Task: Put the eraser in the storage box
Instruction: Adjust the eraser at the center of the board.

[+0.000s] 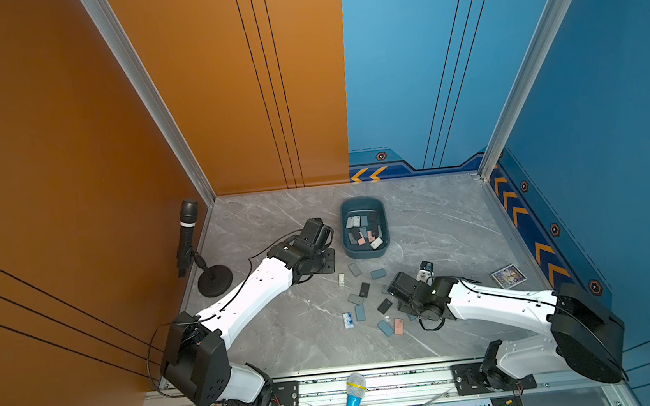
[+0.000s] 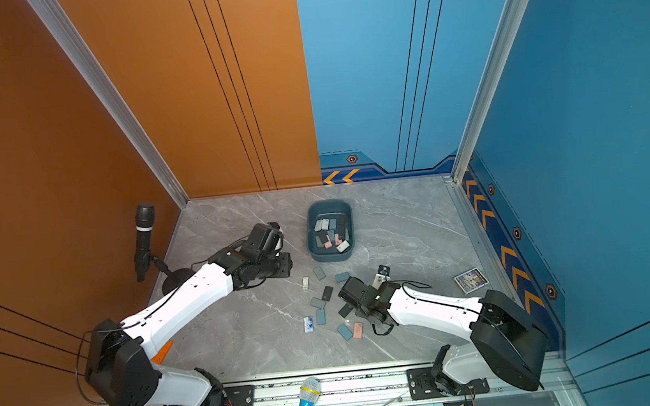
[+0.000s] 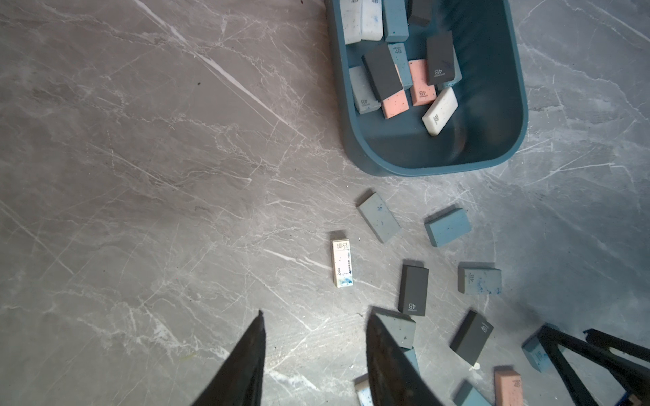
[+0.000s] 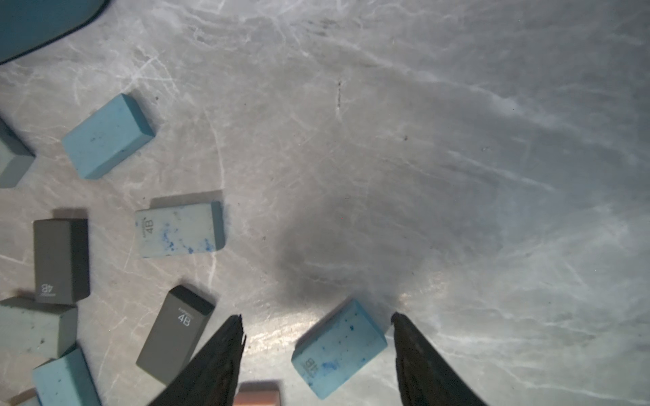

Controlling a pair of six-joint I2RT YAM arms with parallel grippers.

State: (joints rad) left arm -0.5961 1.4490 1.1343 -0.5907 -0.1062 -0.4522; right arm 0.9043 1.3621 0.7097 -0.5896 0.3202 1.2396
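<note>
**Grey marble table, erasers strewn in front of the tub**

Nearest me, along the front rail, a blue microphone (image 1: 352, 400) pokes up between the two arm bases. Beyond it the table (image 1: 288, 346) carries the loose erasers (image 1: 360, 312), blue, grey and black with a pink eraser (image 1: 398, 326) among them. They lie flat and mostly apart from one another.

The right gripper (image 4: 318, 316) is low over the near right side of that scatter. Its jaws stand wide, one on either side of the eraser (image 4: 339, 348), a light blue block flecked with darker blue that lies flat on the marble. There is clear space at one finger. The other is just beside a corner, and I cannot tell whether it touches. So the eraser is on the table, outside the storage box.

The left gripper (image 3: 316, 316) is further back on the left, held above bare marble. Its jaws are partly apart with nothing between them. Past its tips lies a white sleeved eraser (image 3: 342, 263).

Further back stands the storage box (image 1: 365, 253), with a heap of erasers (image 3: 394, 70) inside it.

A picture card (image 1: 508, 276) lies near the right edge. A black microphone (image 1: 188, 233) stands on its stand at the left. Behind them rise the orange wall (image 1: 222, 79) and the blue wall (image 1: 403, 62).
</note>
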